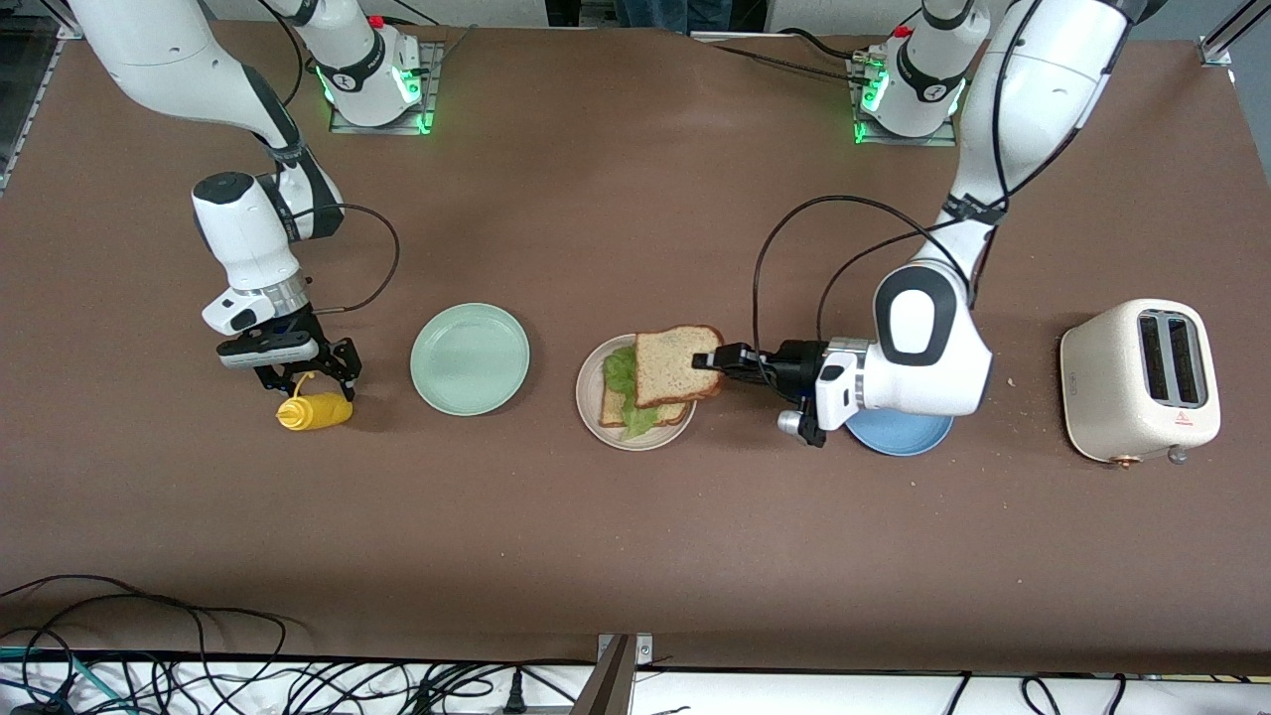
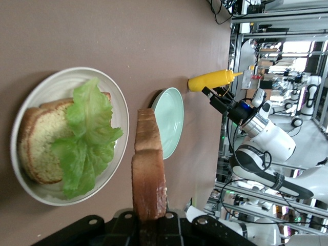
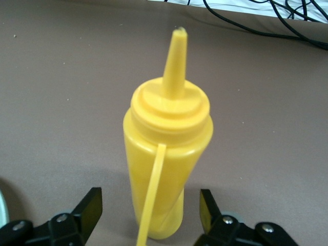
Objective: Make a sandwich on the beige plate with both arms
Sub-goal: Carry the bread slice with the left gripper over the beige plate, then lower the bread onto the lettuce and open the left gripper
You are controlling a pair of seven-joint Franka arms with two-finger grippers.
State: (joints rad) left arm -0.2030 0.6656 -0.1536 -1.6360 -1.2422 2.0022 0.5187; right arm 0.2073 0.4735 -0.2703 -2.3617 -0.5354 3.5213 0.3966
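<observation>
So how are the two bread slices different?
The top slice is held in the air over the beige plate, clamped in the left gripper; the bottom slice lies flat on the plate. The bottom slice has lettuce on it; the top slice has nothing on it. Both are square and tan, with brown crusts.
</observation>
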